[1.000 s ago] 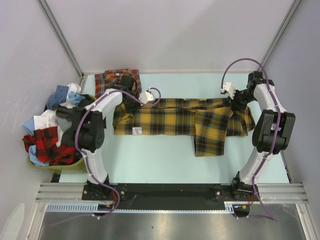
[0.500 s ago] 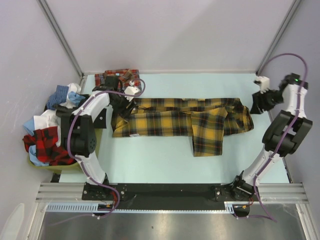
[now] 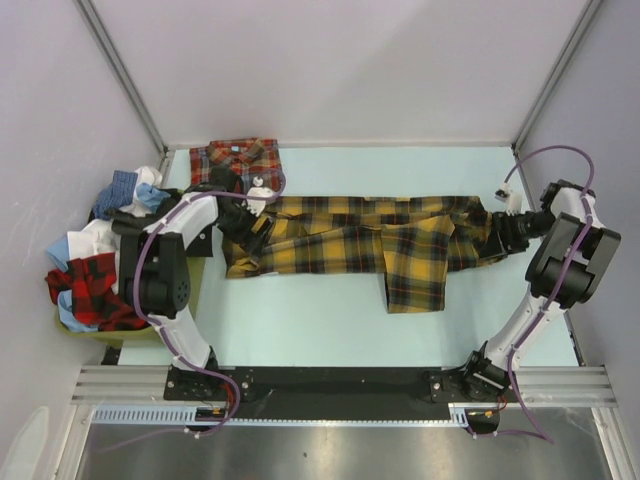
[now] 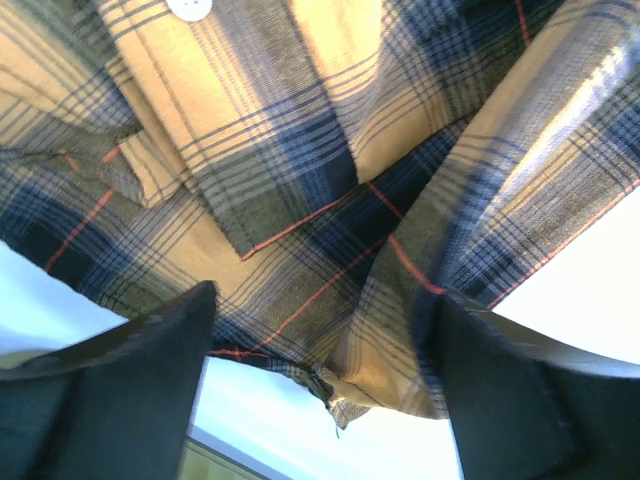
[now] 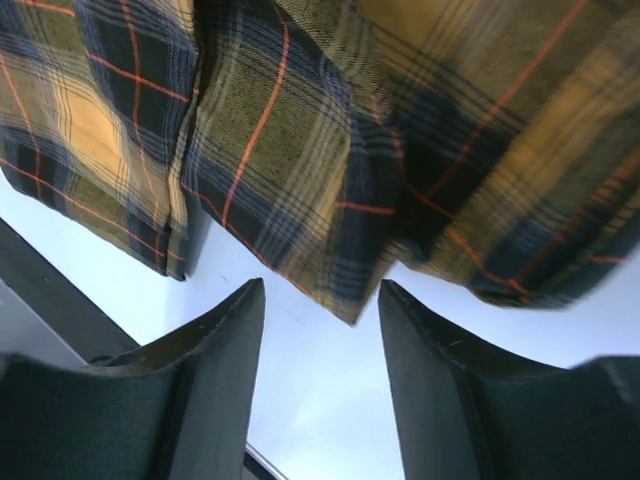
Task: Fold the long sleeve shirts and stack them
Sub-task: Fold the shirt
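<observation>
Yellow shirt (image 3: 330, 245) — matt woven cloth; table (image 3: 320, 330) surf. — smooth.

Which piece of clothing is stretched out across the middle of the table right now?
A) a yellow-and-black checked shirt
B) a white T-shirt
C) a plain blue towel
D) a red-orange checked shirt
A: the top view shows the yellow-and-black checked shirt spread lengthwise over the table, while the red-orange shirt lies folded small at the far left corner.
</observation>
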